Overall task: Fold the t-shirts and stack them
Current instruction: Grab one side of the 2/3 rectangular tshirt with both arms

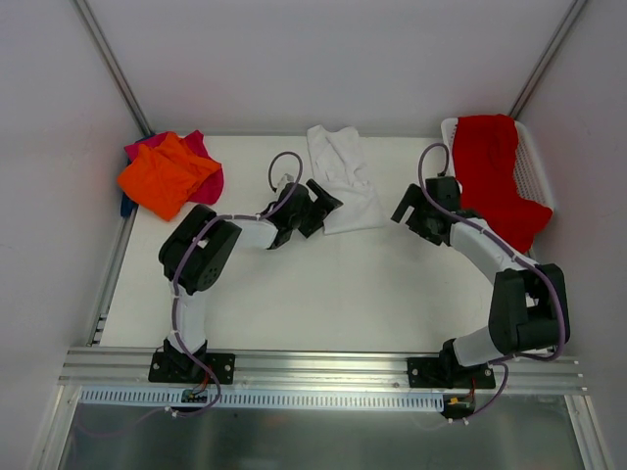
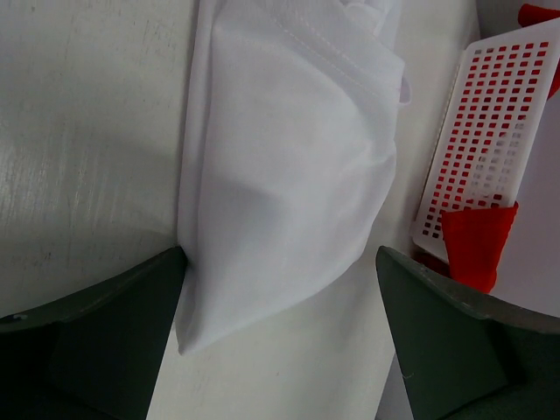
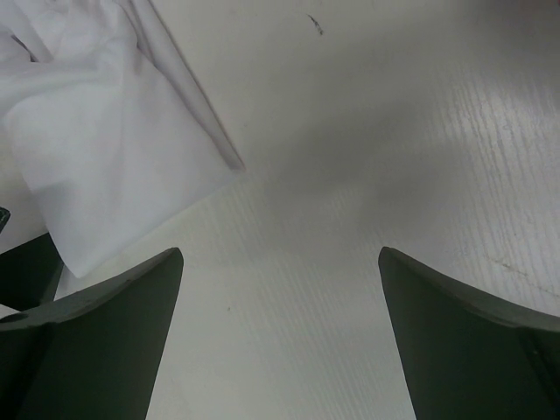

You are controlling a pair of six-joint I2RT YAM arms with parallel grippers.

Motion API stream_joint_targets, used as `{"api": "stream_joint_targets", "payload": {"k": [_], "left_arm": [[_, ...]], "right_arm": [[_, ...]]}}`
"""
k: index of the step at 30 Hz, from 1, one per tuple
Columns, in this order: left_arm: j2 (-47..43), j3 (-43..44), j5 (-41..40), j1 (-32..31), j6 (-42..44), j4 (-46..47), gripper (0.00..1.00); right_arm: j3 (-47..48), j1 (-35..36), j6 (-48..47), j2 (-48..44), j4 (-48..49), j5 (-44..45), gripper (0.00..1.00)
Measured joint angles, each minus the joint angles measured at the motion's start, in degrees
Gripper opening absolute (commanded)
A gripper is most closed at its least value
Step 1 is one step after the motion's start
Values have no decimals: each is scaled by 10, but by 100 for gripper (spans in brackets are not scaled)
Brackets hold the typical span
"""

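My left claw (image 2: 280,254) stands wide open, the white shirt (image 2: 289,157) between its fingers; my right claw (image 3: 280,254) is open, empty.

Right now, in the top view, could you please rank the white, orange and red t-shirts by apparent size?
1. The red t-shirt.
2. The orange t-shirt and the white t-shirt: too alike to rank.

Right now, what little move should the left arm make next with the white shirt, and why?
Probably lower the left end effector and close it on the near edge of the white shirt. It is open, with that edge between its fingers, and the shirt lies loose on the table, gripped by nothing. The right end effector is open too, over bare table.
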Motion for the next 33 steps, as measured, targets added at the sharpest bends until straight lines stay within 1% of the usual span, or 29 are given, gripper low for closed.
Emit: {"api": "stream_joint_targets", "payload": {"k": [3,7,10,11,14,15,18,22,27,33], "left_arm": [[5,16,-16,-7,-3,-17,92],[7,26,-34,-17,-4,-34,87],[8,29,-42,-17,-6,-46,63],[10,30,-43,-17,-6,-50,48],[21,33,-47,-17,-3,-65,24],[24,33,-49,-17,-5,-67,12],[29,35,-53,-17,-3,-77,0],[30,40,-53,-17,0,-82,0],[27,40,-56,-17,16,-84,0],[-10,7,-71,-12,51,-103,0]], "right_arm": [[-6,-6,0,0,5,-4,99],[-12,-11,1,2,5,-12,100],[-12,-11,4,13,16,-22,100],[-12,-11,5,18,20,-27,99],[-12,-11,7,30,23,-37,100],[-12,-11,8,31,23,-39,100],[-12,-11,8,32,27,-42,99],[-13,-11,10,32,35,-47,99],[-24,-11,28,46,73,-90,98],[-27,9,54,73,121,-129,97]]}}
